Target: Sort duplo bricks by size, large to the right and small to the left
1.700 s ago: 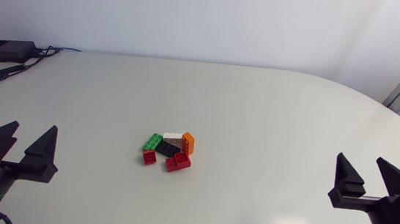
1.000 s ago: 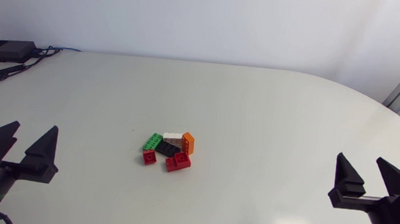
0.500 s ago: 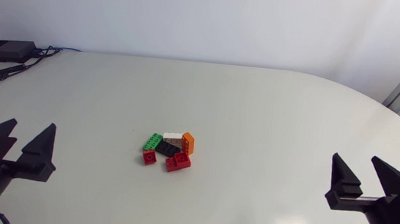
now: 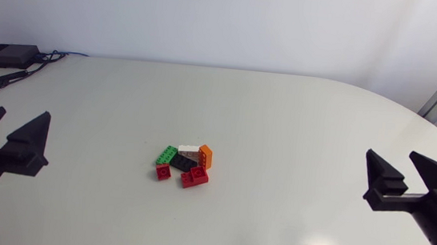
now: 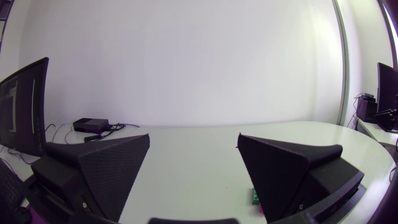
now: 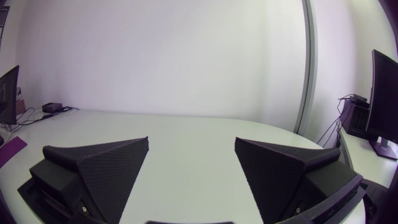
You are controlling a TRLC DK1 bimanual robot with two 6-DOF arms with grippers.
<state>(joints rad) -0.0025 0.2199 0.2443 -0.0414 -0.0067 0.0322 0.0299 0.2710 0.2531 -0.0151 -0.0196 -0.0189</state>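
The duplo bricks lay in one tight cluster near the middle of the table: green, white, orange, black and two red, apparently of mixed sizes. The left gripper stood at the left edge, fingers spread wide, holding nothing. The right gripper stood likewise at the right edge.

The right gripper filled the lower part of the frame. Its two black wedge fingers stood wide apart with nothing between them. The white table stretched across the middle of the frame beyond the fingertips. At the middle left, a small black box with cables sat on the table's far end.
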